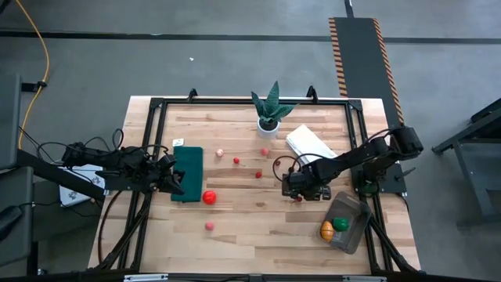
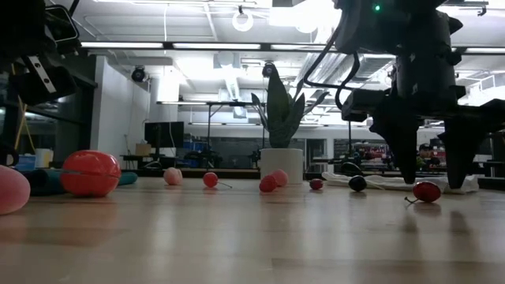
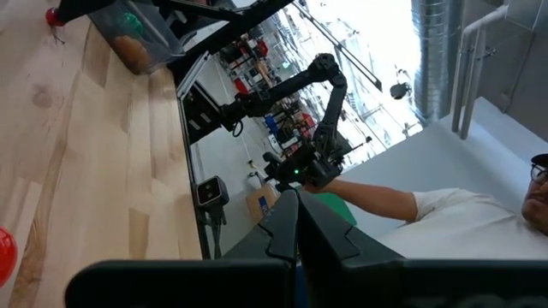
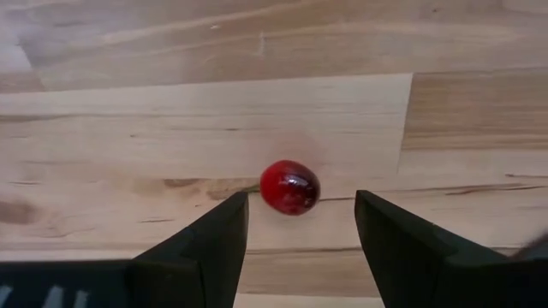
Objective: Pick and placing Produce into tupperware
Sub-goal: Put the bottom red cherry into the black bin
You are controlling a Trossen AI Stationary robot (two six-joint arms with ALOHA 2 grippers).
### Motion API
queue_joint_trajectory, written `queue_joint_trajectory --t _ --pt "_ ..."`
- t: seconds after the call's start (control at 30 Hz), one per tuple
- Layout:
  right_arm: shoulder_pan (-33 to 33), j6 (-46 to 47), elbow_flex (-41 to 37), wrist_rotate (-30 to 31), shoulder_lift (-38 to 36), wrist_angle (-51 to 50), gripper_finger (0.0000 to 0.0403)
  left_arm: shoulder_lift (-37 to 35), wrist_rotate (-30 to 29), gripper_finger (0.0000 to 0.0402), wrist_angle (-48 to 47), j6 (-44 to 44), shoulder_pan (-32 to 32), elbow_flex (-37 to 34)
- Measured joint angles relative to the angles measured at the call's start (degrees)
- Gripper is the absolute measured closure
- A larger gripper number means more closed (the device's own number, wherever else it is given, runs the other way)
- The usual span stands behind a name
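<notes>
A red cherry (image 4: 289,187) lies on the bare wood between the right gripper's (image 4: 300,224) two dark fingers, which stand apart with gaps on both sides; the claw holds nothing. In the high view this gripper (image 1: 298,190) hovers just beside the tub (image 1: 356,229), which sits near the table's right front corner and already holds an orange piece (image 1: 326,230) and a green one (image 1: 341,223).

The step in hand looks like the approach to a pick. Next, the claw likely needs to sink until its tips flank the cherry, then close gently, since a round toy may roll away.

The cherry is nearly round, with no clear long axis; a thin stem seems to trail sideways toward one finger.

The left gripper (image 1: 174,182) rests closed over the green mat (image 1: 188,160), empty.
</notes>
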Motion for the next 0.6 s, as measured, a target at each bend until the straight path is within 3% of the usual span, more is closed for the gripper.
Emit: queue_joint_trajectory --t 0.6 --pt "-0.07 0.43 0.00 0.54 0.26 0.40 0.0199 0.00 -0.07 0.0401 0.00 0.00 0.00 -0.01"
